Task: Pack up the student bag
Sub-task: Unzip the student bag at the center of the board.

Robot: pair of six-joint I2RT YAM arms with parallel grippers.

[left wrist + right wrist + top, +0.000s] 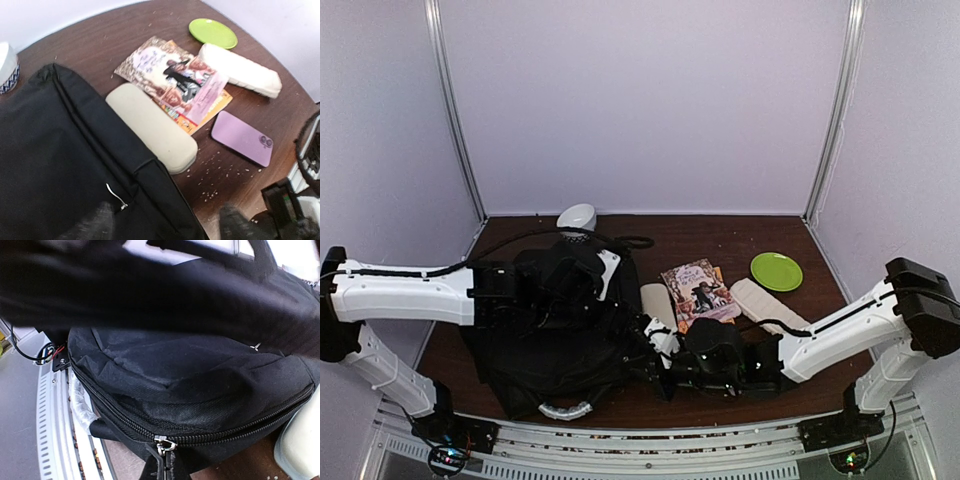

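Right hand [163,469] is clenched tight at the bottom middle of its own view, and it looks pinched on the zip pull [164,444] of the bag [550,360]. From up top, the bag fills the lower left-middle of the tabletop [740,235], directly left of that hand. Its long axis runs near to far, with the handle [565,410] at the near end. The zip line runs sideways from the pull, so I'd guess the tug goes along that edge. Right hand is the closer one to the zip. Left hand [165,227] hangs over the bag's far right side, fingers spread, holding nothing.

Count, right of the bag: one case [152,127], two stacked books [172,80] I think, one phone [242,137], one pouch [240,70], one plate [213,33]. One bowl [577,217] at the back, just beyond the bag.
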